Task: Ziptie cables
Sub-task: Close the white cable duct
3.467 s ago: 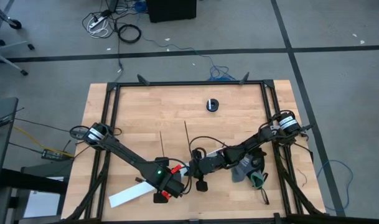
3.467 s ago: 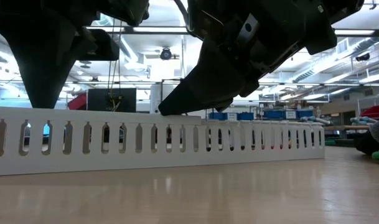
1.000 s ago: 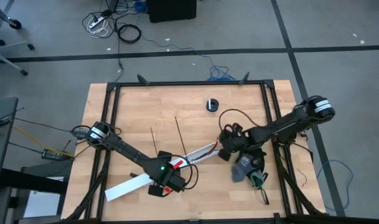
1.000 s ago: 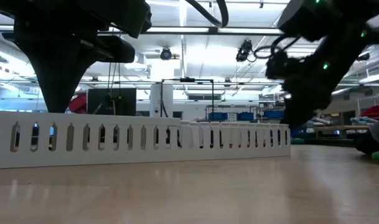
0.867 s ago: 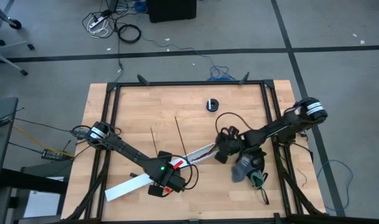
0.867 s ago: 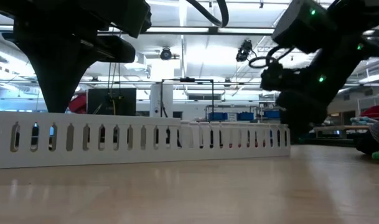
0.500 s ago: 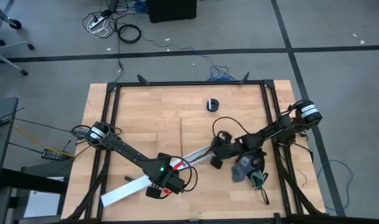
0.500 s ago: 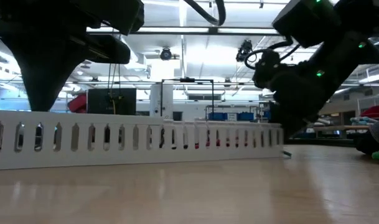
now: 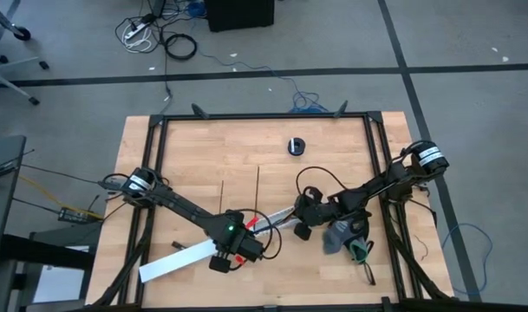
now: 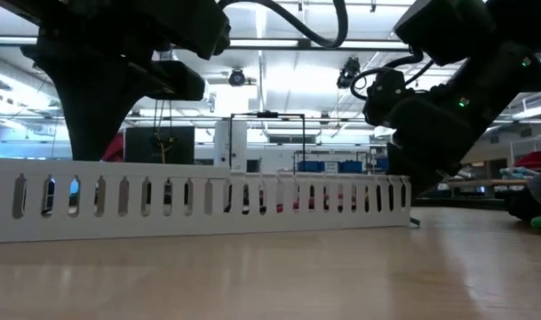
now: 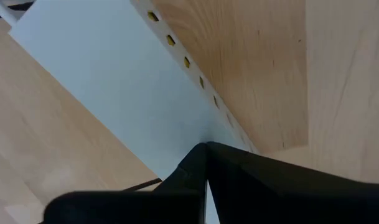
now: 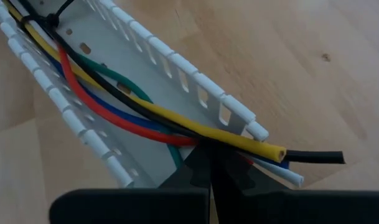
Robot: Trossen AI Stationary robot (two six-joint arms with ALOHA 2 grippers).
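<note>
The cables (image 12: 145, 112) are yellow, red, blue, green, black and white wires lying inside the white slotted channel (image 9: 194, 253). Their free ends (image 12: 282, 158) stick out of its right end. A black ziptie (image 12: 43, 18) loops around them farther in. Two thin black zipties (image 9: 223, 198) (image 9: 258, 186) run from near the channel toward the far edge. My left gripper (image 9: 233, 253) is shut at the channel's middle. My right gripper (image 9: 303, 224) is shut at the channel's right end. My left gripper (image 11: 205, 149) is shut on the channel's white cover (image 11: 195, 134) near its middle, coming from above. A thin white strip shows between the fingers (image 11: 251, 180). The channel lies flat on the table. My right gripper (image 12: 205, 152) is shut on the cables at the channel's open right end, where the red wire (image 12: 177, 138) runs in between the fingers (image 12: 239, 186). The fingertips hide the exact spot. The wires stay lying in the channel.
A small black round object (image 9: 296, 146) sits near the far edge. A grey and green bundle (image 9: 346, 236) lies just right of my right gripper. The channel (image 10: 199, 204) stretches across the near half of the table. Bare wood lies on the far left.
My right gripper has moved toward the table's right and far edge, down to the channel's right end. My left gripper has shifted slightly right along the channel. The channel has slid and turned a little, and the two zipties have swung from slanting to straight.
</note>
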